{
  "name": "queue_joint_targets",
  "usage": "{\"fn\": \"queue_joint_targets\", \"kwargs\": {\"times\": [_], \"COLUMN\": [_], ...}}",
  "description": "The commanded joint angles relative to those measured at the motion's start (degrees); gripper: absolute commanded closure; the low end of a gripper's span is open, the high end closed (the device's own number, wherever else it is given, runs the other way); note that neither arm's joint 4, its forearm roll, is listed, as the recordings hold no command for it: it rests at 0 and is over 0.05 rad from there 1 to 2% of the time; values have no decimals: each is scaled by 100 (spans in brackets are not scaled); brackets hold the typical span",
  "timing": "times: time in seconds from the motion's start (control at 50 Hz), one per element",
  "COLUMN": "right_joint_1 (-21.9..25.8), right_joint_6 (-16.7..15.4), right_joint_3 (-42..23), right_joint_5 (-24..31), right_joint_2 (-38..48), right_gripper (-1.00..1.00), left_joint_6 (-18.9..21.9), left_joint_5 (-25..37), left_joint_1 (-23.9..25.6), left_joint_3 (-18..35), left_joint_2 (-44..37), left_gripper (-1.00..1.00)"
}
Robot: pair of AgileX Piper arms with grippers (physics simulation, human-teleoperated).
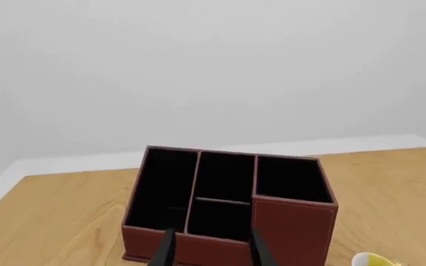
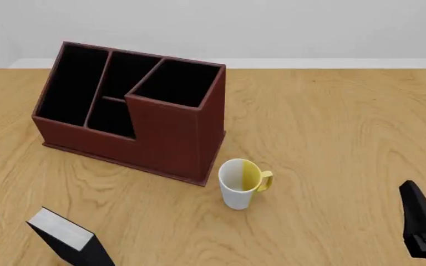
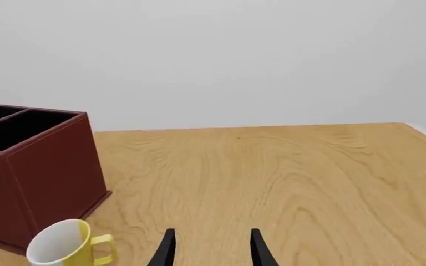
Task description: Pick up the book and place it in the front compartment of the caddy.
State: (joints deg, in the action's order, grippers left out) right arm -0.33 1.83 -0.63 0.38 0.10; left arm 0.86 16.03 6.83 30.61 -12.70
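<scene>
Inventory on my wooden table (image 2: 331,138): one caddy (image 2: 135,119) at eleven o'clock, one book (image 2: 69,238) standing tilted at seven o'clock, well apart from it, and one yellow-and-white mug (image 2: 241,183) just beside the caddy's near corner. I see both the left gripper (image 1: 208,249) and right gripper (image 3: 211,246) spread, holding nothing.

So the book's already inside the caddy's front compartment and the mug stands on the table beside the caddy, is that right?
Not quite. The book is not in the caddy; the front view shows it at the near left of the table, well apart from the caddy, whose compartments look empty. The mug does stand on the table beside the caddy.
</scene>
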Motion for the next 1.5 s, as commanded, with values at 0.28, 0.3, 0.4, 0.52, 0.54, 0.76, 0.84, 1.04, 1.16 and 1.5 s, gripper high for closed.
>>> {"fn": "queue_joint_targets", "kwargs": {"times": [0.28, 0.3, 0.4, 0.52, 0.54, 0.76, 0.84, 1.04, 1.16, 1.5], "right_joint_1": [76, 71, 59, 65, 64, 30, 32, 26, 23, 12], "right_joint_6": [-3, -11, -29, -54, -58, -91, -99, -110, -112, -66], "right_joint_3": [2, -1, -11, -6, -7, 3, 6, 9, 8, 19], "right_joint_5": [-17, -16, -19, -27, -28, -46, -49, -65, -79, -91], "right_joint_2": [-4, -3, 1, 8, 8, 14, 13, 16, 29, 33], "right_gripper": [-100, -100, -100, -100, -100, -100, -100, -100, -100, -100], "left_joint_6": [-536, -499, -205, 368, 278, 807, 897, 1468, 1611, 1498], "left_joint_5": [823, 846, 1128, 1773, 1965, 3088, 3500, 4676, 5344, 5387], "left_joint_1": [1069, 1225, 1814, 3118, 3334, 5013, 5287, 6107, 6587, 7451], "left_joint_3": [2293, 2435, 2961, 3508, 3674, 4756, 5079, 6159, 6726, 6080], "left_joint_2": [-1172, -1150, -1200, -1414, -1573, -2174, -2505, -3271, -3653, -4120], "left_gripper": [-100, -100, -100, -100, -100, -100, -100, -100, -100, -100]}}
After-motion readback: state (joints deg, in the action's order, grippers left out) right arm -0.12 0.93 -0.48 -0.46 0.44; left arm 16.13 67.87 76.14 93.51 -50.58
